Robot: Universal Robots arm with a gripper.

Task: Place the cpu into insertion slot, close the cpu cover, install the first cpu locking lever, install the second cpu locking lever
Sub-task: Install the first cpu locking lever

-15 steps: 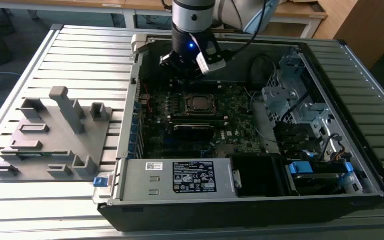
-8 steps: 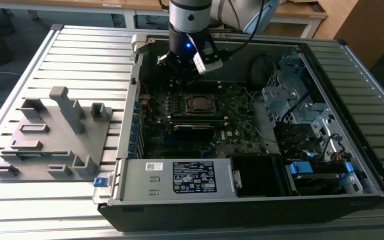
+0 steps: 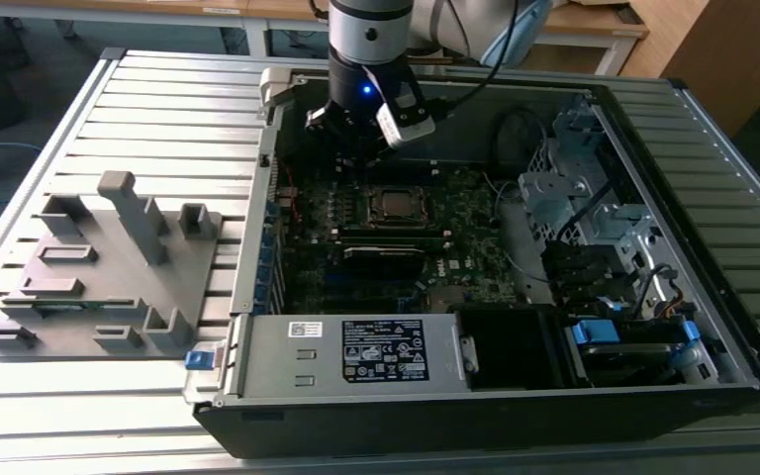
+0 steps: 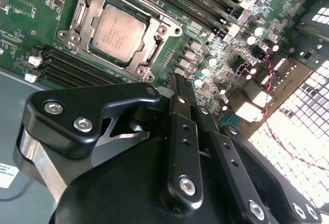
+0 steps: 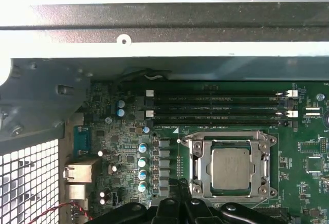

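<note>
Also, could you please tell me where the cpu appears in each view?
Exterior view: the cpu lies on the motherboard, near its middle.
First wrist view: the cpu sits inside the cpu cover.
Second wrist view: the cpu is inside that cover too.
Shared landmark: the long black memory slots beside the cpu.

In the exterior view's upper centre, the silver-grey robot arm (image 3: 369, 40) hides part of the green motherboard (image 3: 473, 267). The silver-grey square cpu (image 3: 391, 205) (a pale patch) looks too small for detail.
</note>
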